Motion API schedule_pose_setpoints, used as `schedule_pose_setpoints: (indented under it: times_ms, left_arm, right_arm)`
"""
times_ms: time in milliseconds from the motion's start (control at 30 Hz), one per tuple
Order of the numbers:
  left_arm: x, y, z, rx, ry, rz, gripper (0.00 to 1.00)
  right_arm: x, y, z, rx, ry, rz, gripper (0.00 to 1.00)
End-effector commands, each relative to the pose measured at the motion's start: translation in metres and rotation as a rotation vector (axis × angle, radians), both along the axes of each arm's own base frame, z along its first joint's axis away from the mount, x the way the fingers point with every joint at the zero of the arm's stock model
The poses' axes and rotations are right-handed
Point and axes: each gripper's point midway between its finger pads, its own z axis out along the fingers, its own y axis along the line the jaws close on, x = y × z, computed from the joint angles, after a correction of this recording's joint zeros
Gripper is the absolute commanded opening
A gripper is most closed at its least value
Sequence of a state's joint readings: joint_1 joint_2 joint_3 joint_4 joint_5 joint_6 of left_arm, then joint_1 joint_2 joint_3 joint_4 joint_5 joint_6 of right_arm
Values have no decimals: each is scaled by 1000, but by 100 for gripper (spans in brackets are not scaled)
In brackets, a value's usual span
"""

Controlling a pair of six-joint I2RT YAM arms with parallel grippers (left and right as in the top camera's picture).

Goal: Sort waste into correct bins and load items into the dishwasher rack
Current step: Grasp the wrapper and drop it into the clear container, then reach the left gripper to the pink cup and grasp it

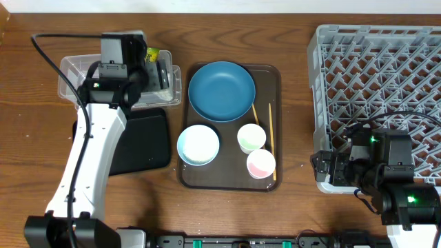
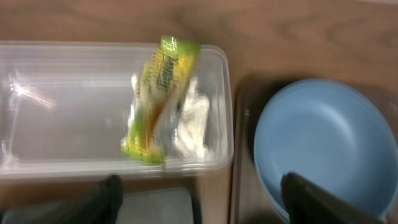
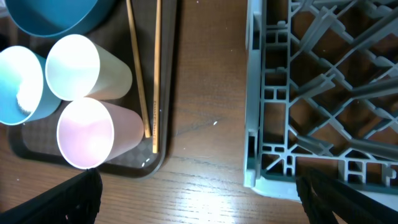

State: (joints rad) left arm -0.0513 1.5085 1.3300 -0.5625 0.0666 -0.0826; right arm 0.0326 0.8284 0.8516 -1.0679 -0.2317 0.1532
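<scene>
Waste binned, dishes waiting
Wrapper (image 2: pixel 157 99), tissue (image 2: pixel 196 117) in clear tub (image 2: pixel 62 106) (ten o'clock); plate (image 1: pixel 221 89), bowl (image 1: pixel 198 145), green cup (image 1: pixel 251 137), pink cup (image 1: pixel 261 163), chopsticks (image 1: pixel 270 138) unracked; left claw (image 2: pixel 202 190), right claw (image 3: pixel 199 186) apart, empty.

The light falls from above, even and fairly bright. The overhead view is crisp, with only faint, soft-edged shadows on the wooden table (image 1: pixel 227 38). The left wrist view is smeared throughout: the print on the snack wrapper (image 2: pixel 158 99) is unreadable, the rim of the blue plate (image 2: pixel 323 143) is fuzzy, and a white glint streaks the wall of the clear tub (image 2: pixel 22 90). The right wrist view is sharper. A pale sheen lies on the wood near its lower edge, and the inside of the pink cup (image 3: pixel 87 134) is washed almost white. The fingers (image 2: pixel 311 200) of the left gripper (image 2: pixel 202 199) and the fingers (image 3: pixel 62 199) of the right gripper (image 3: pixel 208 205) are dark, out-of-focus blobs.
</scene>
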Motion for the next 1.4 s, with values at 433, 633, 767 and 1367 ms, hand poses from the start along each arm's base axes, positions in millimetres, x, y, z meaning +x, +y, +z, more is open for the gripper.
schedule_pose_setpoints:
  times_ms: [433, 633, 767, 1367]
  left_arm:
    - [62, 17, -87, 27, 45, 53, 56]
    - [58, 30, -123, 29, 136, 77, 56]
    - [62, 31, -110, 28, 93, 81, 56]
    - [-45, -93, -34, -298, 246, -281, 60]
  right_arm:
    - [-4, 2, 3, 8, 11, 2, 99]
    - [-5, 2, 3, 7, 13, 2, 99]
    - [-5, 2, 3, 7, 13, 2, 99]
    - [-4, 2, 3, 7, 11, 2, 99]
